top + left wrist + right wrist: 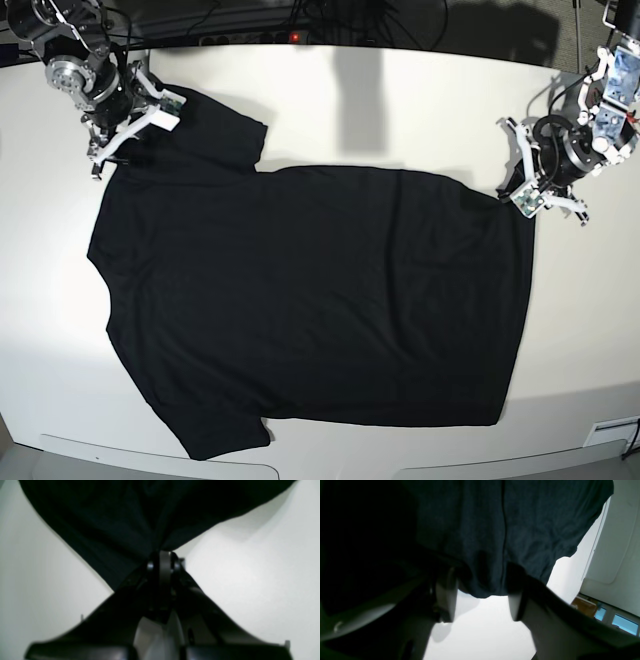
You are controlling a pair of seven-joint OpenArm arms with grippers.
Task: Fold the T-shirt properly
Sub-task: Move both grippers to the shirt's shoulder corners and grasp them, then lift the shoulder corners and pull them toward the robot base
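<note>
**Black shirt spread flat, an arm at each far corner**

The T-shirt [310,300] lies plain side up across the white table [580,330], sleeves toward the left arm's side. Farther back, the left gripper [161,551] is clamped on a pinch of cloth by a sleeve. The right gripper [482,597] stands with its jaws apart around a hem corner, the cloth loose between them.

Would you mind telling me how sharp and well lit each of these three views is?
Left wrist view: soft focus, left gripper and T-shirt nearly pure black against the bright table. Right wrist view: left half underexposed, cloth weave visible at centre, right gripper casting a shadow. Base view: sharp, evenly lit, table edges curved by the lens.
</note>
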